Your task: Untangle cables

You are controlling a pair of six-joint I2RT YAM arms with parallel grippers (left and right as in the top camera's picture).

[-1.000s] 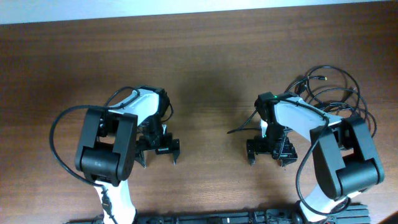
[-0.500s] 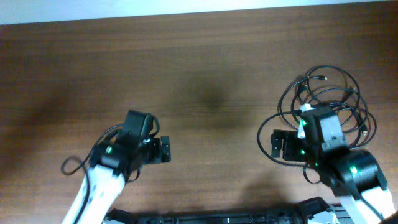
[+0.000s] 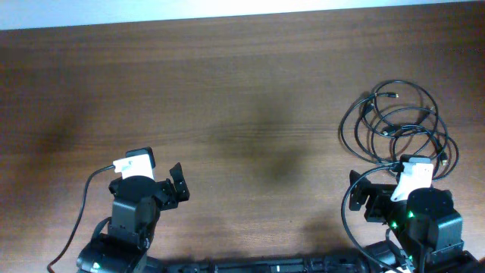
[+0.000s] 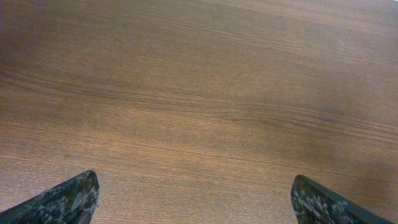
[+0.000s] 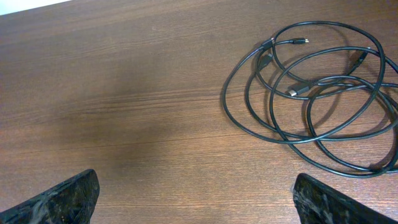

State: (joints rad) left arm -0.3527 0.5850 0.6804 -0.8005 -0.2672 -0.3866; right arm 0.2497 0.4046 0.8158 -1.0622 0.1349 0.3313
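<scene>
1. I looked for the cables (image 3: 399, 125) first. They lay on the right side of the counter (image 3: 242, 91), just ahead of the right arm, in a loose heap of rings.
2. The right fingers (image 5: 62, 196) were spread wide and held nothing. The cables (image 5: 311, 84) were up ahead of them and off to the right, not touching them.
3. The left fingers (image 4: 68, 199) were spread wide too, and empty. Their camera showed only bare wood, so they were well apart from the cables.
4. I thought the cables would be very light and floppy. They were thin and black, and they lay flat in soft curves. A cord like that bends where you pinch it and drags the rest along behind.
5. They looked smooth, so I guessed they could slip out of a weak pinch. They did not look easy to break, but I would not tug hard on a knot.
6. The rings crossed over each other in many places, mostly near the middle of the heap. Grabbing there could catch two or three cords at once.
7. I thought the best place to hold was near a plug end (image 5: 302, 41), at the top of the heap, where one cord lay by itself. Another plug end (image 5: 291, 92) sat inside the rings and was harder to reach alone.
8. The big outer ring on the left side was also a fair spot, as it lay alone on the wood.
9. I could not tell how many cables there were.
</scene>
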